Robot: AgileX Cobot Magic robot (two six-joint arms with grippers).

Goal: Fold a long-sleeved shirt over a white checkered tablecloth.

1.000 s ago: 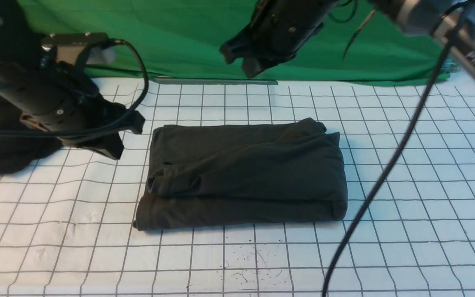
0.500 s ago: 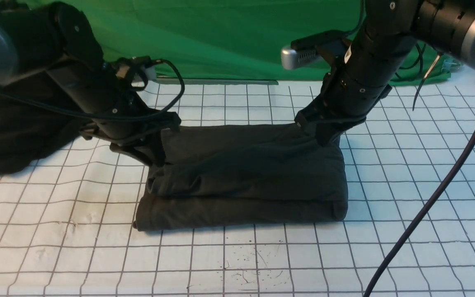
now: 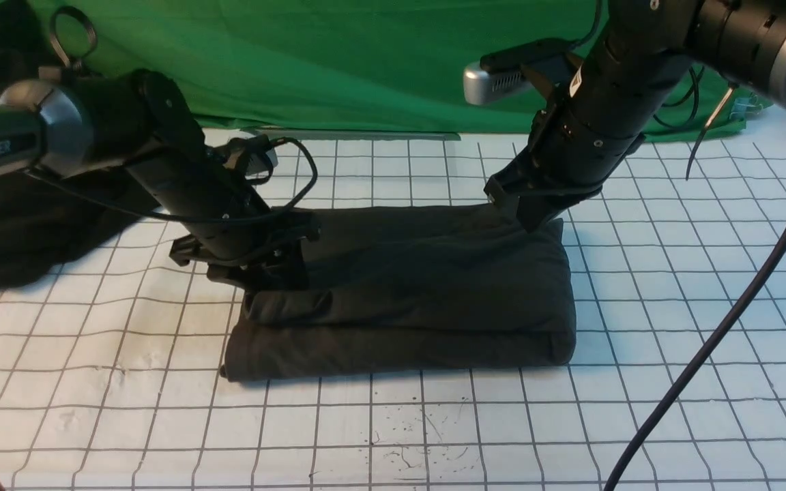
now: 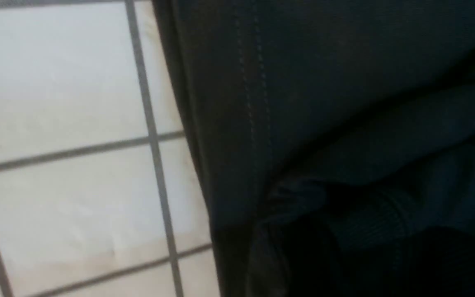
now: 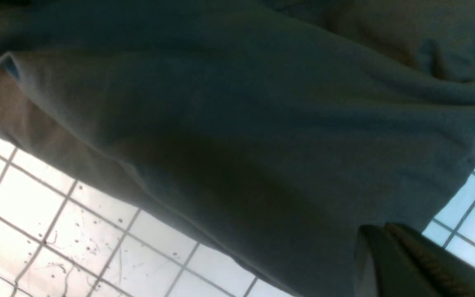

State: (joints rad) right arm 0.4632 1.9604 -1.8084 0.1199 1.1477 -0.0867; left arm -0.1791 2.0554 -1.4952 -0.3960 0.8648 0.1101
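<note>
The long-sleeved shirt (image 3: 406, 293) lies folded into a thick dark rectangle in the middle of the white checkered tablecloth (image 3: 673, 286). My left gripper (image 3: 277, 269) is down at the shirt's far left corner, its tips lost against the dark cloth. The left wrist view shows only shirt (image 4: 303, 103) with a stitched hem beside tablecloth (image 4: 68, 198); the jaws are in darkness. My right gripper (image 3: 533, 218) hovers above the shirt's far right corner. In the right wrist view its fingers (image 5: 375, 235) are pressed together, tip above the shirt (image 5: 241, 123), with nothing between them.
A blacker heap of cloth (image 3: 11, 225) lies at the far left behind the left arm. The green backdrop (image 3: 338, 61) hangs along the table's back edge. A dark cable (image 3: 707, 327) droops from the right arm across the front right. Dark specks (image 3: 406, 443) mark the tablecloth in front.
Both arms came down toward the shirt's far corners, but only the left one reached the shirt. The left gripper has since slid further right onto the shirt's left edge. The right gripper has barely moved in the last half second.
</note>
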